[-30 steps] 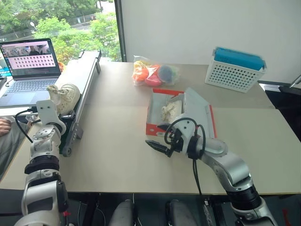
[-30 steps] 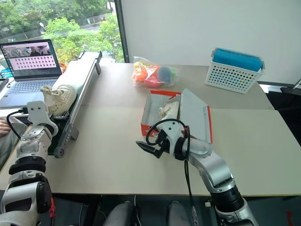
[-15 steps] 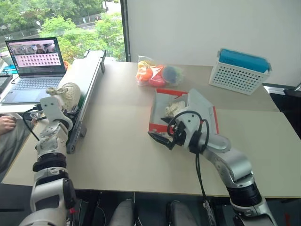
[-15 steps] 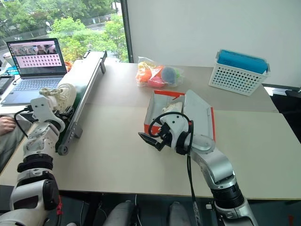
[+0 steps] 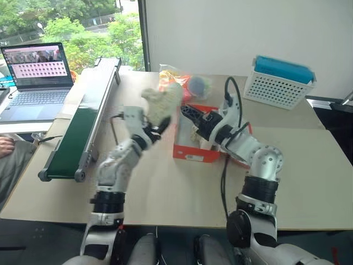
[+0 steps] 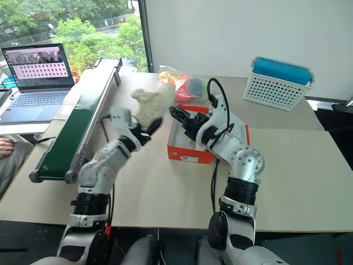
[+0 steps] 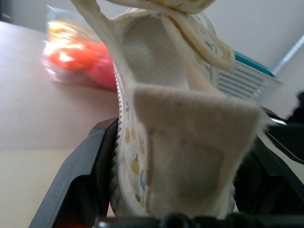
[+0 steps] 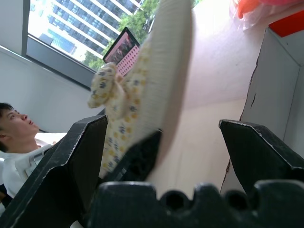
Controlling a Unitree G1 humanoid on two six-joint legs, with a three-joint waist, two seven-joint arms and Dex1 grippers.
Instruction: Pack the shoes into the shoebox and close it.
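My left gripper (image 5: 158, 122) is shut on a cream speckled shoe (image 5: 163, 102), held in the air just left of the shoebox (image 5: 190, 153). The left wrist view shows this shoe (image 7: 171, 123) heel-on, clamped between the two black fingers (image 7: 80, 183). The red shoebox stands open on the table, its lid and inside mostly hidden behind my right arm. My right gripper (image 5: 190, 115) is open above the box's left end, pointing at the shoe. In the right wrist view the shoe (image 8: 142, 90) hangs beyond the spread fingers (image 8: 71, 161), beside the box's pale wall (image 8: 280, 80).
A conveyor belt (image 5: 77, 132) runs along the table's left side, with a laptop (image 5: 36, 72) beyond it and a person's hand (image 5: 5, 146) at the edge. A clear bag of colourful items (image 5: 187, 85) lies behind the box. A white perforated basket (image 5: 278, 80) stands at the back right.
My left arm has lifted the shoe off the conveyor belt and swung it right, up to the box. My right gripper has risen a little, moved back from in front of the box and rolled over.
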